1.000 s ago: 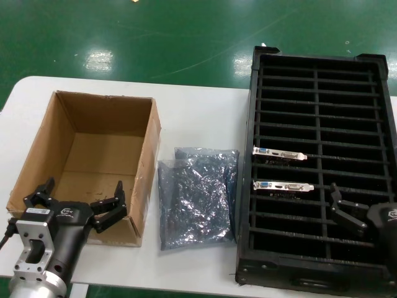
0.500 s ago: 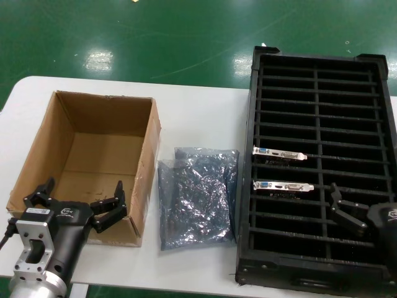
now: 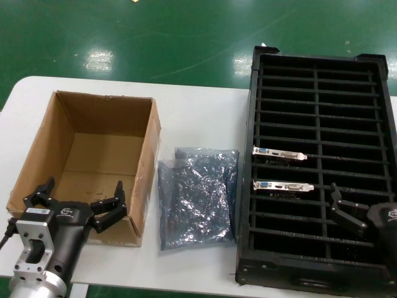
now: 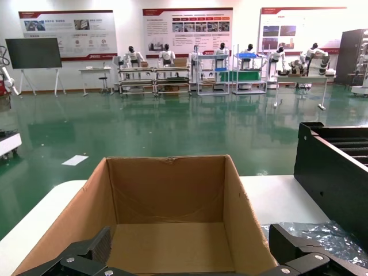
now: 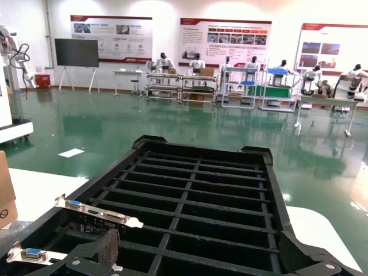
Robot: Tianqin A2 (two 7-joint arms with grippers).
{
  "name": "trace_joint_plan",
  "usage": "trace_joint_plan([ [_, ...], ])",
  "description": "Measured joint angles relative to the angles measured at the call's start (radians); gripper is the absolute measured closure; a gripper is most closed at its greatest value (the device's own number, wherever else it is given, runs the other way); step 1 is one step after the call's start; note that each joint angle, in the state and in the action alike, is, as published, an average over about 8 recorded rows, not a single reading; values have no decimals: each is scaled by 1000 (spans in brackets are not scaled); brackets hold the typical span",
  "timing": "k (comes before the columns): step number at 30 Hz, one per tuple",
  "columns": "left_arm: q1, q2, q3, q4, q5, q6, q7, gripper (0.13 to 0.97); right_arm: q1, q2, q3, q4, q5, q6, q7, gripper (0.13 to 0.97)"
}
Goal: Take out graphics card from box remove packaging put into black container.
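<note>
At about eight o'clock on the table (image 3: 198, 105), the left gripper (image 3: 79, 198) hangs with its fingers spread wide and nothing in them, right over the near edge of the box (image 3: 93, 161). The box looks empty inside. Over at four o'clock, the right gripper (image 3: 343, 208) sits low above the near slots of the black container (image 3: 319, 167); its fingers look apart and hold nothing.

Two cards are standing in slots in the left column of that container. One graphics card (image 3: 280, 154) is farther back and the other card (image 3: 283, 185) is a couple of slots nearer, just beside the right gripper. Two crinkly bags (image 3: 197, 195) lie flat on the table between the box and the container, one partly on top of the other.

I think the job looks done, or very close. To finish well, both arms should lift straight up and back away slowly, so no finger bumps a card's silver strip or drags a bag.
</note>
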Motion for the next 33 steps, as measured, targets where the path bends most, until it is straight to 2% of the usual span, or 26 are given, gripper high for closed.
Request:
trace_joint_plan([
  [33, 0, 0, 0, 0, 0, 0, 0, 132, 0, 0, 0, 0, 0, 0, 0, 129],
])
